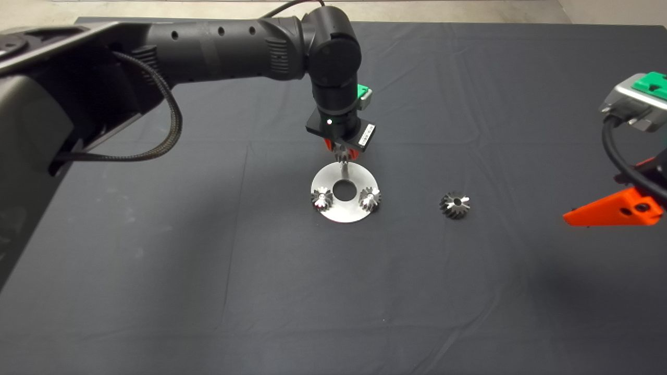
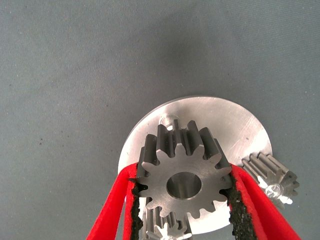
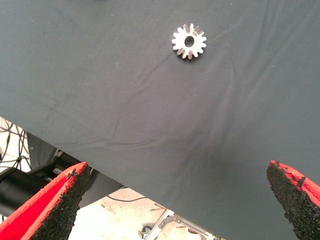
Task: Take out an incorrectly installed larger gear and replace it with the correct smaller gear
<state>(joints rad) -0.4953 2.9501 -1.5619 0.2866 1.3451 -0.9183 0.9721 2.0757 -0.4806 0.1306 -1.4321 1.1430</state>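
Left gripper point(image 2: 182, 187) clamps the smaller gear point(image 2: 184, 179) by opposite teeth above the disc point(image 1: 354, 177); steel, rigid, likely slippery.

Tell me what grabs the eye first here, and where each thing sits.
The left tool stands out first: it hangs over the round steel plate mid-mat, shut on the smaller gear above a bare pin. Two pinned gears sit on the plate's near edge. The larger gear lies alone on the mat to the plate's right, and the right tool waits open at the right edge.
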